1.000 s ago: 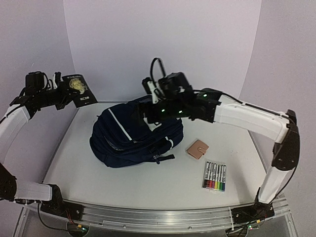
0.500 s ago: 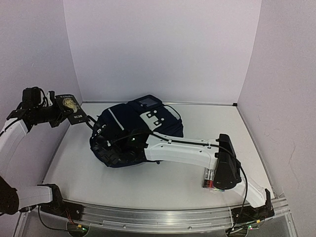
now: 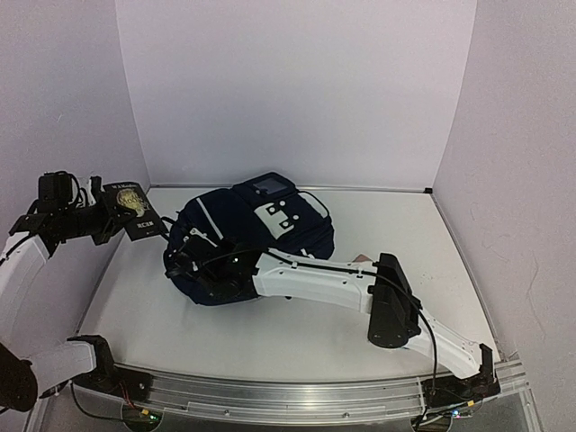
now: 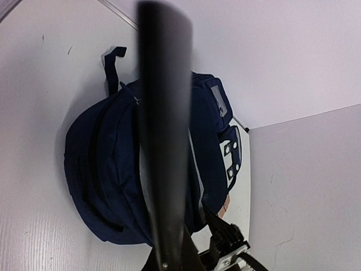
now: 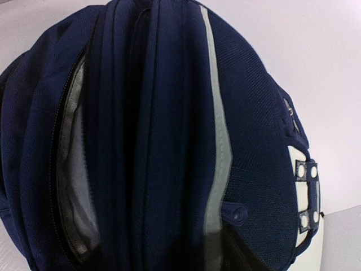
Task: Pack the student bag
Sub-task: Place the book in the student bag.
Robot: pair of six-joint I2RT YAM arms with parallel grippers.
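Arm (image 3: pixel 315 277) across student bag (image 3: pixel 301 223); book (image 3: pixel 133 207) nearby

2 white arms (image 3: pixel 315 281) with black joints (image 3: pixel 393 315) and thin black cables (image 3: pixel 310 265).

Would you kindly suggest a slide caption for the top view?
Right arm reaches across to the navy bag; left gripper holds a dark book just left of it.

Lab test cell, bare pale walls (image 3: pixel 297 90), white table (image 3: pixel 270 337) (aluminium rail (image 3: pixel 288 396))
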